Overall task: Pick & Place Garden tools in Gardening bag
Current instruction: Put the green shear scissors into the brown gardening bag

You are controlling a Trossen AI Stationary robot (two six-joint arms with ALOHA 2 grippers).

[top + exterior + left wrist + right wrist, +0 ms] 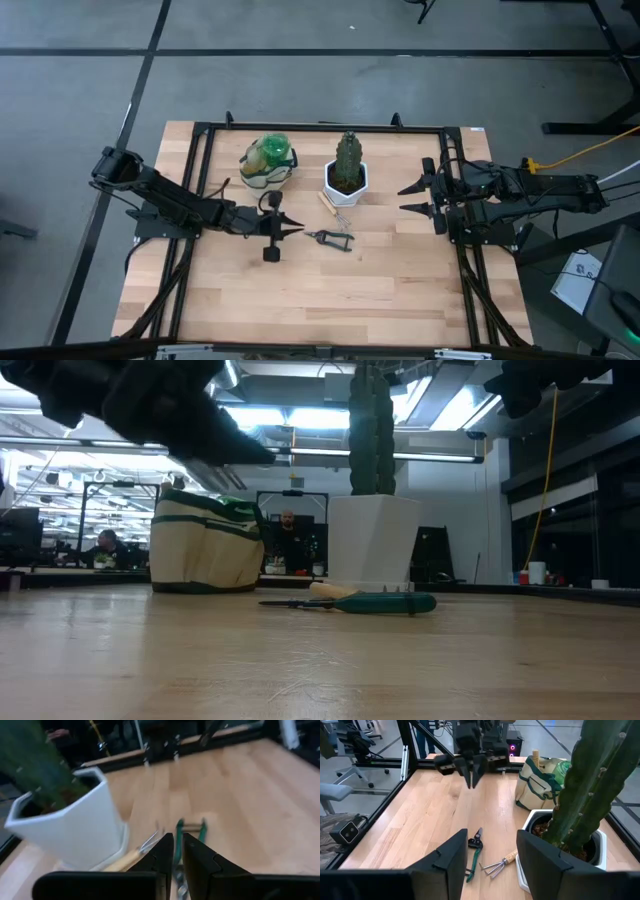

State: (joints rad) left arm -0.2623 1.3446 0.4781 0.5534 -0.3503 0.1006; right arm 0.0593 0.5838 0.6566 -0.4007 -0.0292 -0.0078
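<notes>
Overhead, you see the whole table [300,290] at once: the gardening bag [268,163] stands at the far side with a green spray bottle [270,150] inside it, and just beside it is the white pot [346,182] with the cactus [348,152]. Only the right wrist view shows you a wooden handle [536,755] standing up out of the bag. Both wrist views let you see the prongs of the hand fork [131,854] lying against the pot's base. You can count two tools on the wood: one hand fork and one pair of pruning shears [331,238] with green handles, near each other in front of the pot. The left gripper [296,229] hangs over the table just beside the shears, its fingers nearly together with a thin gap, holding nothing. The right gripper [409,197] waits at the right side of the table, spread wide and empty.
</notes>
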